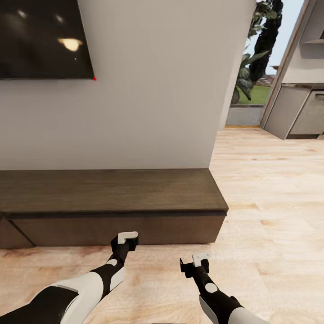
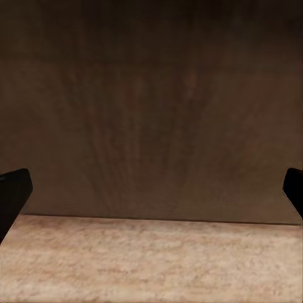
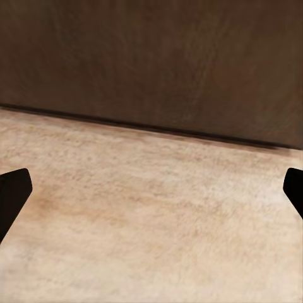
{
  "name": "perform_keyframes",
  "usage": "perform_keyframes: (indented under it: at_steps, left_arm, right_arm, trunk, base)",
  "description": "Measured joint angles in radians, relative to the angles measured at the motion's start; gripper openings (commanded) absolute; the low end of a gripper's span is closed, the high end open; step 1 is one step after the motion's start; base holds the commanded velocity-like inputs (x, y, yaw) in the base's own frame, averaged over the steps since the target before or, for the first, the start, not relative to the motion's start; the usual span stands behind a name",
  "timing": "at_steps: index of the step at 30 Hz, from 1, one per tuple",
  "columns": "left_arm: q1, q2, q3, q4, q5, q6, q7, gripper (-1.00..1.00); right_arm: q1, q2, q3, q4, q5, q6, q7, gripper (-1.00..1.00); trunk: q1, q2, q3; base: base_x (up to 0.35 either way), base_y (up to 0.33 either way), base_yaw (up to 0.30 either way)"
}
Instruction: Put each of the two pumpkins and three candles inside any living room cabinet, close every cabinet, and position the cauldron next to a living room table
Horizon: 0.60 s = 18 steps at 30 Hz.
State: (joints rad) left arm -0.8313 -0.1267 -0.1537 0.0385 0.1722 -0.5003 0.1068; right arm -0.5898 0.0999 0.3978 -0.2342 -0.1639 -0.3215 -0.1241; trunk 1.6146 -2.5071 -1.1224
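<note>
Facing the cabinet, left fingers spread wide just before its drawer front, right fingers spread, farther back.

Two arms on show here, both in glossy black and white: broad white shells over black segments, black at the joints. The left arm carries a long white panel; the right arm shows a small white round disc near the wrist. Each wrist is topped by a pale grey bracket. Claw fingertips are plain matte black wedges.
</note>
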Motion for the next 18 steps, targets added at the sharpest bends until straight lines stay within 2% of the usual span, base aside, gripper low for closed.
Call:
perform_keyframes:
  at_steps: [6,8,14,18]
  left_arm:
    - [0.000,-0.001,0.003,0.000,0.005,0.012,0.000,1.00]
    - [0.000,0.000,0.008,0.000,0.033,0.062,0.006,1.00]
    - [0.000,0.000,0.011,0.000,0.069,0.083,0.008,1.00]
    - [0.000,0.000,0.012,0.000,0.081,0.088,0.008,1.00]
  right_arm:
    - [0.000,0.000,0.000,0.000,0.000,0.001,0.000,1.00]
    - [0.000,0.000,0.000,0.001,0.001,0.001,-0.001,1.00]
    - [0.000,0.001,0.001,0.001,0.002,0.001,-0.001,1.00]
    - [0.000,0.002,0.002,0.001,0.003,0.001,-0.002,1.00]
  trunk:
    - [0.000,0.000,0.001]
    - [0.000,0.000,0.001]
    - [0.000,0.000,0.001]
    - [0.000,0.000,0.001]
  base:
    - [-0.065,-0.166,0.129]
    - [-0.175,-0.246,0.262]
    - [-0.184,-0.254,0.278]
    - [-0.172,-0.262,0.288]
